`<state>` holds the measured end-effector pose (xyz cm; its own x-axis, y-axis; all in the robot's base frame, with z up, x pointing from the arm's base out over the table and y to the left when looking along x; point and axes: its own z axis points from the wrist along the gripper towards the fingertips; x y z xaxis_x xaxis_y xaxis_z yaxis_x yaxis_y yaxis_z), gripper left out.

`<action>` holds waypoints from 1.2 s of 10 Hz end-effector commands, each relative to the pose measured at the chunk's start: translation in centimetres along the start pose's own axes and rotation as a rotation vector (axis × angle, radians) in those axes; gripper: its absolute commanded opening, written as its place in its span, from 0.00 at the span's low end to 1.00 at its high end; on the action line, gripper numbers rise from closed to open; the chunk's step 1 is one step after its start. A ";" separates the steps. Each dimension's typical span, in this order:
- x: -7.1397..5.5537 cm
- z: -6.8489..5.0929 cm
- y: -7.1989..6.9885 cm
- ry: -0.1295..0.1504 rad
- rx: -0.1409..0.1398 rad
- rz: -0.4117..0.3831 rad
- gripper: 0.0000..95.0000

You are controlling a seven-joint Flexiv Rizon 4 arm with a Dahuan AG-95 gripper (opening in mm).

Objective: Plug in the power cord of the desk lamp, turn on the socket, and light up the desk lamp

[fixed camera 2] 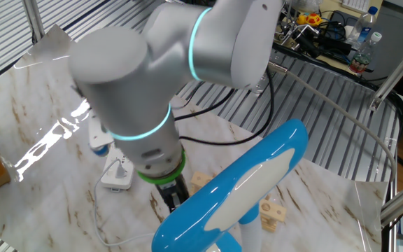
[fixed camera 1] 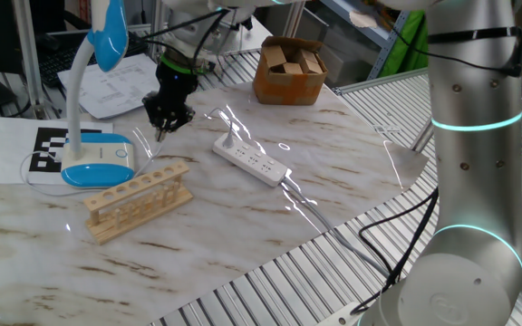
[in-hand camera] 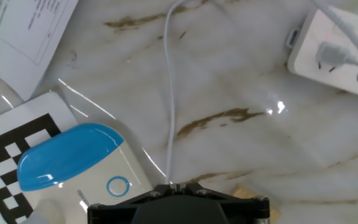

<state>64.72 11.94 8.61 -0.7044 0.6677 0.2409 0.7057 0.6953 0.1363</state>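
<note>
- Marble table (fixed camera 1: 243,235) carries the socket (fixed camera 1: 252,160); the power cord (in-hand camera: 168,112) already looks plugged into it.
- Our gripper (fixed camera 1: 168,118) hangs between socket and desk lamp (fixed camera 1: 98,158) — fingers pressed together.
- We judge switching comes next — press the lamp's button.

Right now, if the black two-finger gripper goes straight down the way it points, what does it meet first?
Probably the marble-patterned tabletop between the white-and-blue desk lamp's oval base and the long white power strip. The gripper points down there. The thin white power cord crosses that spot, so it may touch first; depth is unclear.
</note>
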 end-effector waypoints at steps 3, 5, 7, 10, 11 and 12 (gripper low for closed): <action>0.1 0.7 1.4 0.010 -0.021 0.016 0.00; 0.4 0.9 2.0 0.009 -0.021 0.023 0.00; 0.7 1.4 2.3 0.006 -0.023 0.029 0.00; 1.5 2.0 3.5 0.002 -0.024 0.049 0.00; 1.6 2.1 3.7 0.001 -0.026 0.052 0.00; 1.6 2.3 3.8 0.001 -0.030 0.053 0.00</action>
<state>66.32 16.37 7.20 -0.6658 0.7024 0.2517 0.7439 0.6508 0.1518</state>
